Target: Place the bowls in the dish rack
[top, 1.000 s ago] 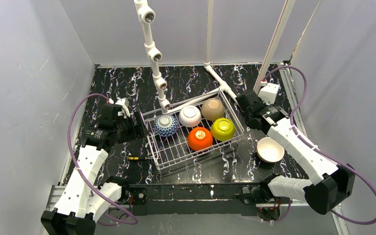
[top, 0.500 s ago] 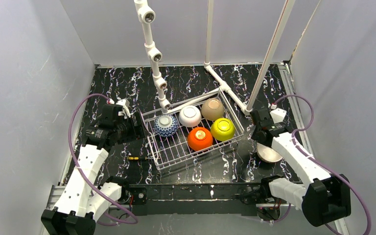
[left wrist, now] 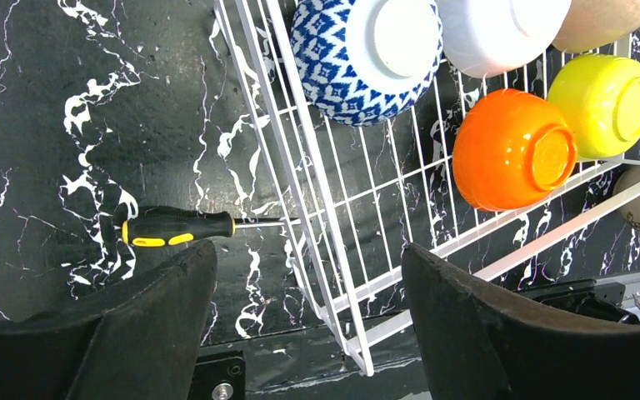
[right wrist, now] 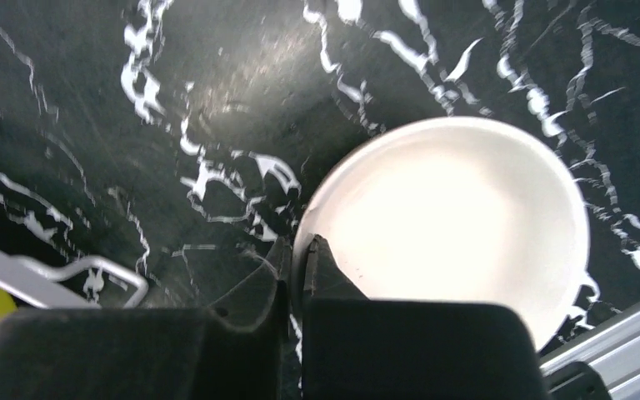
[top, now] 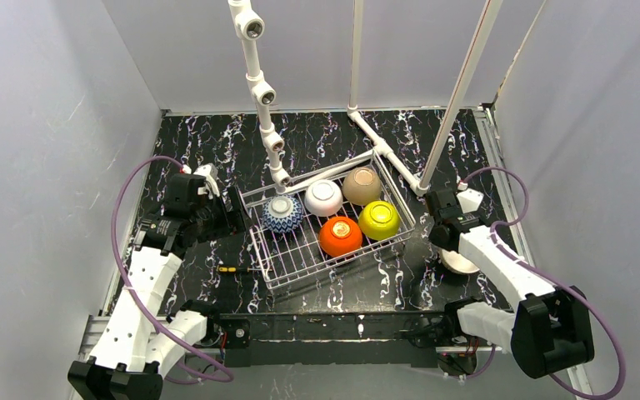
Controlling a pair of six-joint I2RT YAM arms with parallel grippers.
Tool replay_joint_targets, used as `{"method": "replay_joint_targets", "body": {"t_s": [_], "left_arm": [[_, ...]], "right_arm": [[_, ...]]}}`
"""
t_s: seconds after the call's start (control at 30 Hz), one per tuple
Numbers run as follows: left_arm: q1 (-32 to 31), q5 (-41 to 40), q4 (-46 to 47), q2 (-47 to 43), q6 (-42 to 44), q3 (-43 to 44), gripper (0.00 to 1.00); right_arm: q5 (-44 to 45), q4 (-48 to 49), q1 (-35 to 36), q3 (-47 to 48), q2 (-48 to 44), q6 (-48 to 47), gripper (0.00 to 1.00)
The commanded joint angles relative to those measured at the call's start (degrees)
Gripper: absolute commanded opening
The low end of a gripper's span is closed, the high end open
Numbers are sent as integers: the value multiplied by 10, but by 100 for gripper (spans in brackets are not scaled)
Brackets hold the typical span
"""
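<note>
The left gripper (left wrist: pixel 304 275) hangs released, jaws wide apart and holding nothing, over the near-left corner of the dish rack (top: pixel 296 254). A screwdriver (left wrist: pixel 175 227) lies on the table (top: pixel 317 137) just beside that corner, its tip touching the wire.

5 bowls sit in the rack, base up. The blue-and-white bowl (top: pixel 283 213), white bowl (top: pixel 323 197) and tan bowl (top: pixel 361 186) line the far side. The orange bowl (top: pixel 340 237) and yellow-green bowl (top: pixel 379 220) sit nearer.

The beige bowl (right wrist: pixel 458 217), number 6, stands mouth up on the table to the right of the rack. The right gripper (right wrist: pixel 298 258) is clenched on its rim, 1 finger inside and 1 outside.

The step in hand looks like the pick of this last bowl. The next move calls for a lift clear of the rack's low wall, a carry leftward, and probably a turn-over. It would end in the free near-left part of the grid.
</note>
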Motion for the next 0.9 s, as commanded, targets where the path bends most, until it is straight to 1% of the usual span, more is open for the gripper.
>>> {"method": "replay_joint_targets", "body": {"t_s": [0.0, 0.23, 0.5, 0.7, 0.8, 0.87], "left_arm": [[2, -8, -22, -8, -3, 18, 80], [2, -7, -22, -8, -10, 21, 83], [3, -1, -20, -4, -17, 21, 86], [2, 23, -10, -2, -21, 15, 91], [2, 29, -6, -1, -20, 11, 93], [2, 30, -5, 0, -14, 10, 94]], "right_arm": [[37, -4, -4, 28, -4, 2, 1], [75, -52, -3, 97, -43, -10, 1], [60, -84, -3, 205, -96, -22, 1], [41, -92, -3, 257, -113, -26, 1], [-5, -66, -2, 261, -119, -41, 1], [-86, -15, -2, 254, -130, -61, 1]]}}
